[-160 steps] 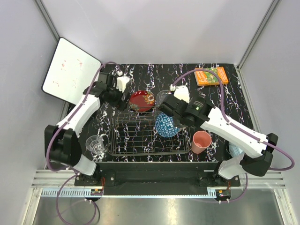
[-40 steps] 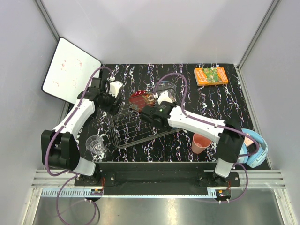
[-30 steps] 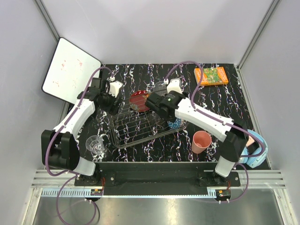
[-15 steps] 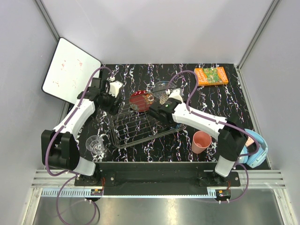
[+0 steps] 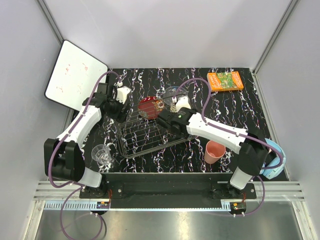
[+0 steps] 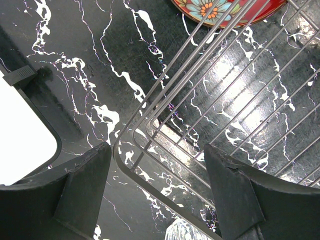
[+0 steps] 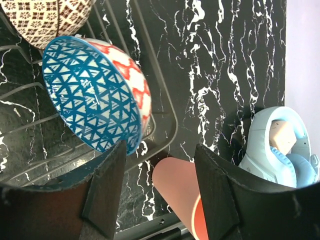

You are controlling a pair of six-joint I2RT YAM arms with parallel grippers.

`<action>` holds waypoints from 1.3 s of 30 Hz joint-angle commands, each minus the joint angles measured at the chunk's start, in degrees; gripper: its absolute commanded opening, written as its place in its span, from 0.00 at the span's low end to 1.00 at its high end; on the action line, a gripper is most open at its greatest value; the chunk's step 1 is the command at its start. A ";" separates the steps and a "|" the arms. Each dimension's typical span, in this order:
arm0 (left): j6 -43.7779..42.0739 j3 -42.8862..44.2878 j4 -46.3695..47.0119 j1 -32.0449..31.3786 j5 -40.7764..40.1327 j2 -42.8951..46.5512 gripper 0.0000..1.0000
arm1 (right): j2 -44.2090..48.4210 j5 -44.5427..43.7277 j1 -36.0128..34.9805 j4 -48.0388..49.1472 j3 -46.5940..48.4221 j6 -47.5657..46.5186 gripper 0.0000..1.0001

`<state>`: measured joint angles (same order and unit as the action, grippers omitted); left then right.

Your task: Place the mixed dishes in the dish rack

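Observation:
The dish rack (image 5: 140,135) lies skewed on the black marbled table. Its corner rim (image 6: 159,196) sits between the fingers of my open left gripper (image 6: 157,170), which touches nothing. The blue patterned bowl (image 7: 95,95) leans on edge inside the rack's end (image 7: 175,127), beside the beige-brown bowl (image 7: 45,15). My right gripper (image 7: 160,165) hovers open and empty just past the blue bowl, with the salmon-pink cup (image 7: 180,195) standing on the table beyond its fingers. The red dish (image 5: 150,107) rests at the rack's far edge. The clear glass bowl (image 5: 172,92) stands behind it. The clear glass cup (image 5: 102,152) stands near left.
Blue headphones (image 7: 280,145) lie at the right edge next to the cup (image 5: 215,151). An orange book (image 5: 225,81) sits at the back right. A white board (image 5: 75,75) leans off the table's back left corner.
Earlier my right gripper carried the blue bowl over a squarely placed rack. Now the rack is turned, the bowl stands in it, and the right arm has drawn slightly nearer. The left arm is still.

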<state>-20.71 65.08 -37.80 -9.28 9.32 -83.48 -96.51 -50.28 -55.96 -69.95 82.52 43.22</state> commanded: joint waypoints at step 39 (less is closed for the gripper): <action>-0.21 -0.39 1.06 -0.04 0.08 0.16 0.79 | -20.82 -26.45 -7.66 -22.95 2.82 27.79 0.00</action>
<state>-20.73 64.23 -37.78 -9.28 9.23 -83.50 -112.25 -70.39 -60.42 -73.58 81.12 56.38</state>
